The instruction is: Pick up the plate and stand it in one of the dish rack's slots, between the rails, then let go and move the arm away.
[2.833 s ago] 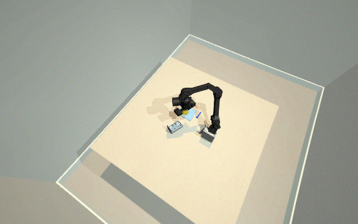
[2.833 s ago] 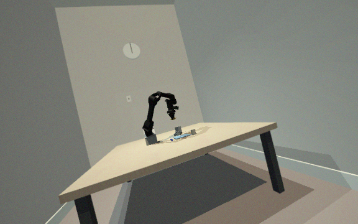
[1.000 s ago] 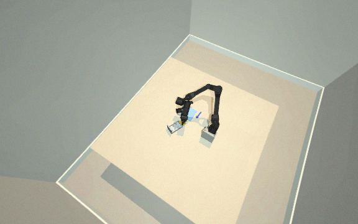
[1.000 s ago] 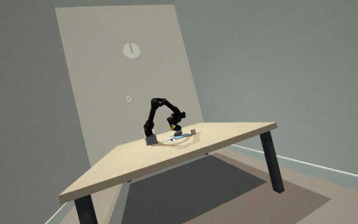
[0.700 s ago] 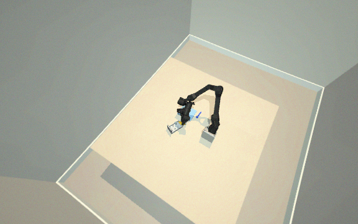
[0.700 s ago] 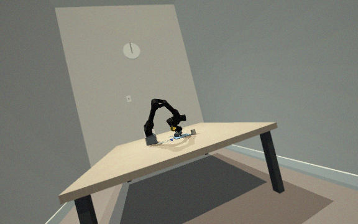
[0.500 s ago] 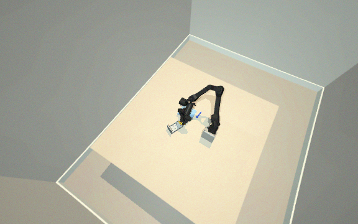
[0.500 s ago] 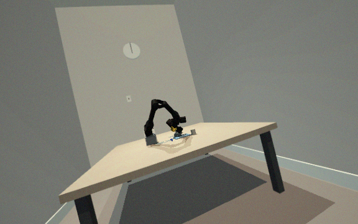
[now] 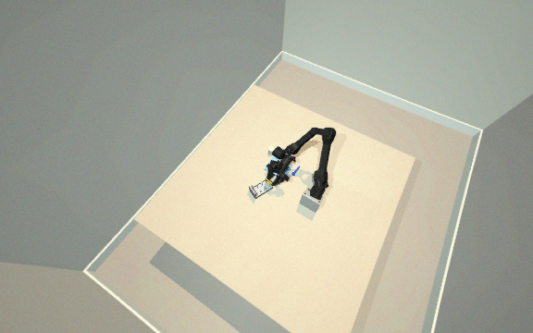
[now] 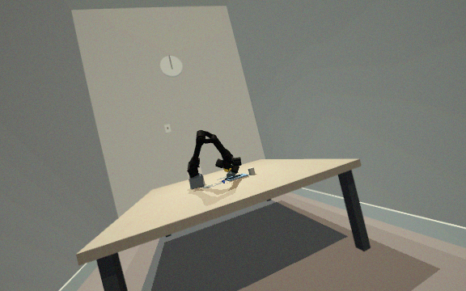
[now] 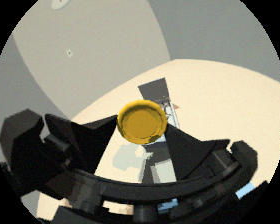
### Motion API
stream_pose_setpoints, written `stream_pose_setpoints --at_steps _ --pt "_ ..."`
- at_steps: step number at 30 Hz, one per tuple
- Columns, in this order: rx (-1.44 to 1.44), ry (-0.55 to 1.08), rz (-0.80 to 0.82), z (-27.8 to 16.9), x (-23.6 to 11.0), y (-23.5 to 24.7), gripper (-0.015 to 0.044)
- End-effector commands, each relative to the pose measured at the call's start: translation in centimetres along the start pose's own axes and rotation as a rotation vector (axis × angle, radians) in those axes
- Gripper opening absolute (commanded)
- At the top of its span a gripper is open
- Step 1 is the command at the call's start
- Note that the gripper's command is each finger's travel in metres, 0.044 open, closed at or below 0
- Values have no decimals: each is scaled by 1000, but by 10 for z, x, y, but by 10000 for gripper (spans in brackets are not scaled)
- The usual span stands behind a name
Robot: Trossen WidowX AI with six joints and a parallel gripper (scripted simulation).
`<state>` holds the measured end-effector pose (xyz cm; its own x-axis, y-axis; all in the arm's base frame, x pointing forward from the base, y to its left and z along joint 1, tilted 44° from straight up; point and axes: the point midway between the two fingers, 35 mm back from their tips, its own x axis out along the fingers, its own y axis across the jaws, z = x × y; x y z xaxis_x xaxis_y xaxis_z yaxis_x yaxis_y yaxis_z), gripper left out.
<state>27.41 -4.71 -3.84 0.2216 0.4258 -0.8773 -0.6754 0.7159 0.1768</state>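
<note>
No readable text, labels, brands or numbers anywhere, wall clock (image 10: 171, 65) face bare of numerals

top: high, far, looking down on table (image 9: 229, 240). exterior: low, distant side view. wrist: close. All share the table.
</note>
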Motion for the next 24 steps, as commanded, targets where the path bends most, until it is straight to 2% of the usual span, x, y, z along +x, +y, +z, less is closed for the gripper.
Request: stream_pose_setpoints --at_steps 1,17,24 --pt "-96 -72 -16 -1 -3 0 0" --pt "-490 -302 -187 -10 -20 -8 0" --pt "-527 -319 -210 -11 -23 -8 0"
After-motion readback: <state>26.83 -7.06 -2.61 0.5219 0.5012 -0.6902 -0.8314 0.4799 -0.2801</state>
